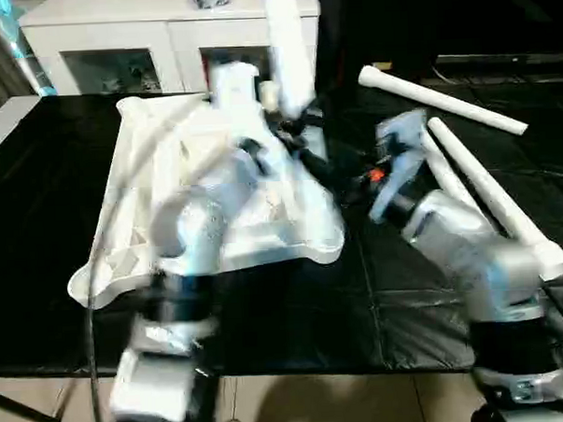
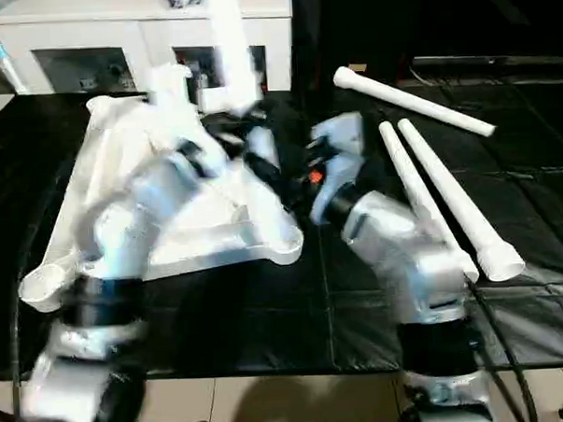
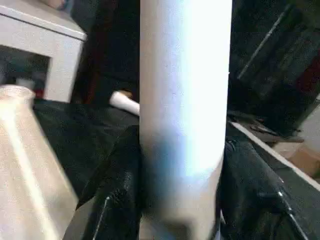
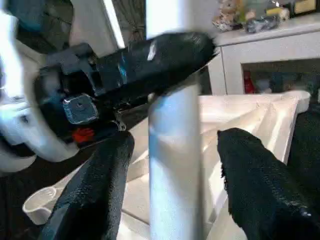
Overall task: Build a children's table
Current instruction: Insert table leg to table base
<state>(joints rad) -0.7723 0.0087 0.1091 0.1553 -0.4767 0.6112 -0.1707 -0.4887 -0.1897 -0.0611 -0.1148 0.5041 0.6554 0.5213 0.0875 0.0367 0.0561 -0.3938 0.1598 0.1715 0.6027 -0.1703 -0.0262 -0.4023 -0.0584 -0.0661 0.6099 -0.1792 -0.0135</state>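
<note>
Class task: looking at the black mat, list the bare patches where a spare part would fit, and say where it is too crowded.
Free: the mat's near strip in front of the tabletop, and the far-right corner behind the three loose legs. Crowded: the middle, where both grippers meet at the upright leg.

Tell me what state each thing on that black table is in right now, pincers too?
Tabletop: upside down, ribbed underside up.
Upright leg: standing at the tabletop's near-right corner.
Left pincer: shut on the upright leg.
Right pincer: open, fingers apart on either side of that leg.
Three spare legs: lying loose on the mat.
</note>
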